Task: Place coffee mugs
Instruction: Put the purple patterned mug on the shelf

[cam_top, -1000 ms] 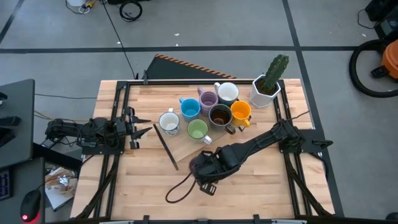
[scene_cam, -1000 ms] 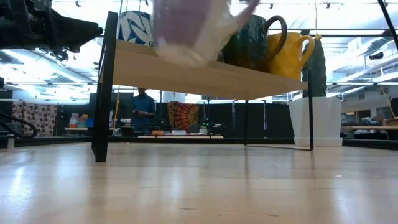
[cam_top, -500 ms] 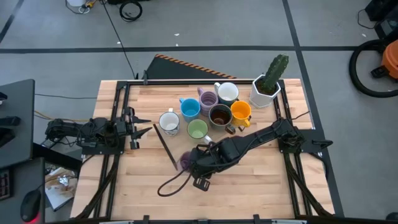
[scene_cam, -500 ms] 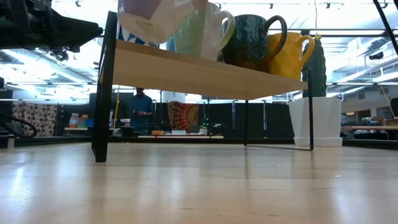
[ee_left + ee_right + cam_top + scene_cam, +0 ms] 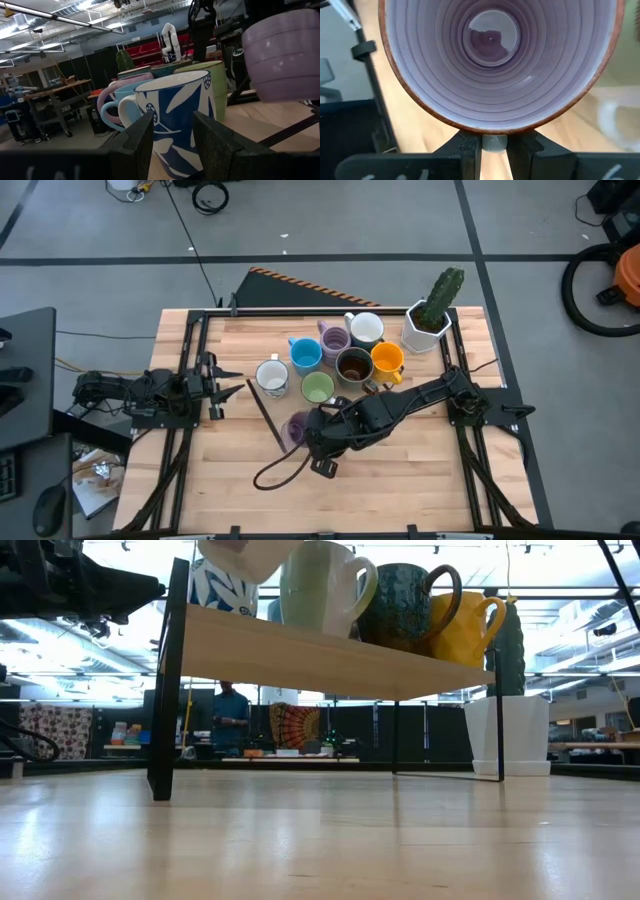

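Seven mugs stand on a raised wooden shelf [image 5: 330, 665]: a white one with a blue pattern [image 5: 271, 376], blue [image 5: 306, 355], lavender [image 5: 334, 340], white [image 5: 366, 329], dark brown [image 5: 354, 366], orange [image 5: 387, 360] and green [image 5: 318, 388]. My right gripper [image 5: 306, 434] is shut on a second lavender mug [image 5: 293, 430], held in the air just near of the shelf's left end. In the low view only that mug's base [image 5: 243, 550] shows, at the top. My left gripper [image 5: 226, 385] waits open at the table's left side, facing the patterned mug [image 5: 175, 112]. My right gripper pinches between its two fingers [image 5: 470, 150] a narrow grey part [image 5: 494, 142] on the lavender mug's outer wall, just under the brown rim [image 5: 495, 129]. The mug is lifted clear above shelf height. Its opening faces the wrist camera.
A white faceted pot with a green cactus [image 5: 428, 320] stands at the shelf's right end. A black cable loop [image 5: 280, 470] hangs in the air near the right gripper. Black frame rails [image 5: 190, 380] run along both table sides. A person [image 5: 230, 710] stands far behind the table.
My right gripper has carried the lavender mug toward the table's left and far edges, up to the shelf's left end. In the low view the mug has risen until only its base shows. The cable loop trailed along. The gripper stayed shut on the mug.
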You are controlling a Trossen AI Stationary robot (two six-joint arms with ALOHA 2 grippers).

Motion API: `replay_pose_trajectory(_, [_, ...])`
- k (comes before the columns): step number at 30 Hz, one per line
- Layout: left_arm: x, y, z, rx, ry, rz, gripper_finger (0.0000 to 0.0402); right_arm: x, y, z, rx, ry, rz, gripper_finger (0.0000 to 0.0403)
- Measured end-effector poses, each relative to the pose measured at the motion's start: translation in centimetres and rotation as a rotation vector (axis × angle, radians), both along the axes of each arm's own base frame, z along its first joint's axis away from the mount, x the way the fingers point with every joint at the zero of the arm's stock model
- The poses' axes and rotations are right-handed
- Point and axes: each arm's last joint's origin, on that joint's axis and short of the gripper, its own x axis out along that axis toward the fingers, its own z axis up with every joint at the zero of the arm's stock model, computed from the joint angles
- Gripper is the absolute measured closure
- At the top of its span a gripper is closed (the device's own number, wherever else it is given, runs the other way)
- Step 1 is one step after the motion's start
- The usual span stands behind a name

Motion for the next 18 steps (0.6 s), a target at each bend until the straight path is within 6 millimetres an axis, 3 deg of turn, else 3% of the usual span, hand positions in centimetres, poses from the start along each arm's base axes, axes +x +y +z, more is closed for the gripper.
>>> replay_pose_trajectory(10, [0.0,0.0,0.0,-0.002,-0.001,-0.001,0.0260,0.7,-1.6,-0.2,-0.064,-0.009,-0.014,0.0334])
replay_pose_trajectory(18, [0.0,0.0,0.0,-0.009,-0.001,-0.002,0.0260,1.3,-2.2,-1.7,-0.080,0.016,-0.049,0.0334])
